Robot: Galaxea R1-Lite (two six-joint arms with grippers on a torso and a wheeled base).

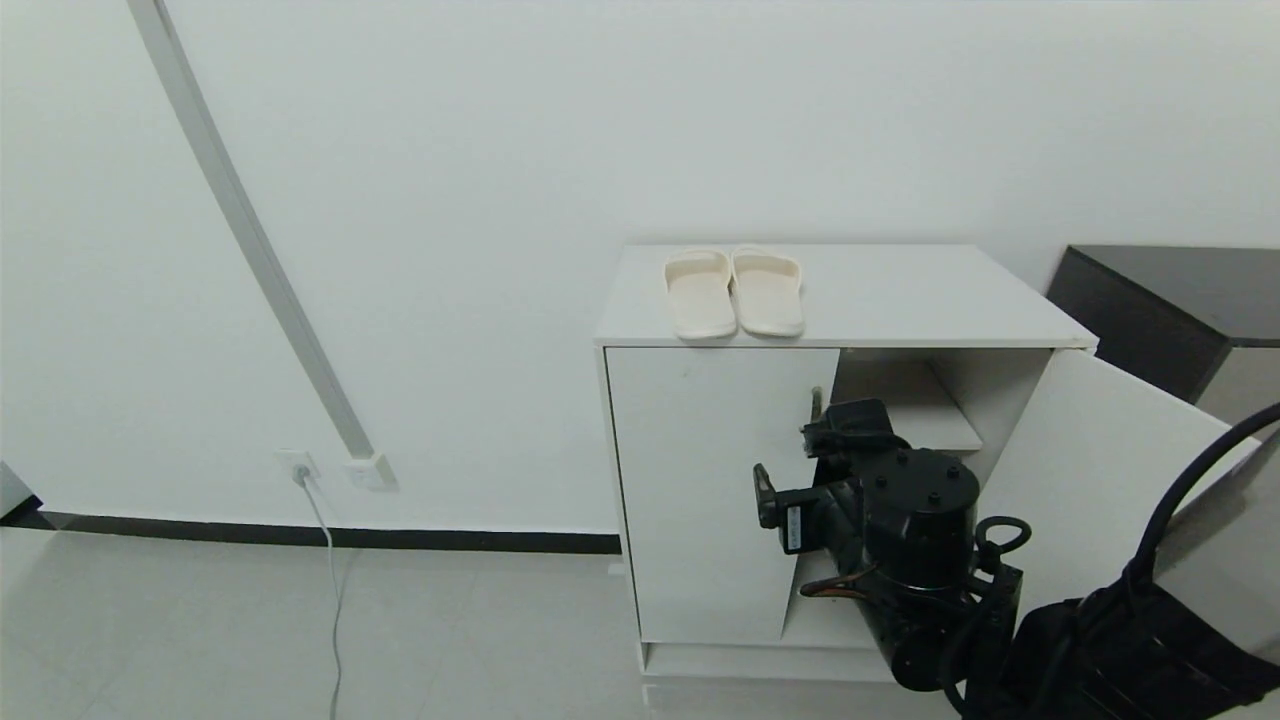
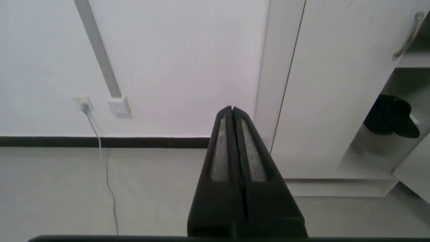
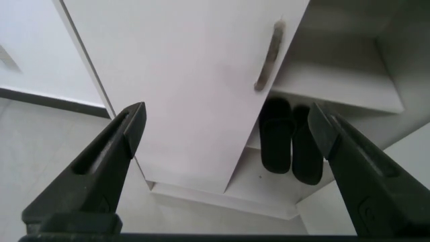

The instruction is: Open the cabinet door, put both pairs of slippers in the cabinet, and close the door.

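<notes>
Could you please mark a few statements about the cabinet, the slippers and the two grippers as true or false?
1. The cream slippers lie on top of the cabinet. True.
2. Both cabinet doors are closed. False: the right door stands open; only the left door is shut.
3. The black slippers sit inside the cabinet on a low shelf. True.
4. The right gripper grips a slipper. False: it is open and empty, in front of the cabinet.
5. The left gripper is wide open. False: its fingers are pressed together with nothing between them.
</notes>
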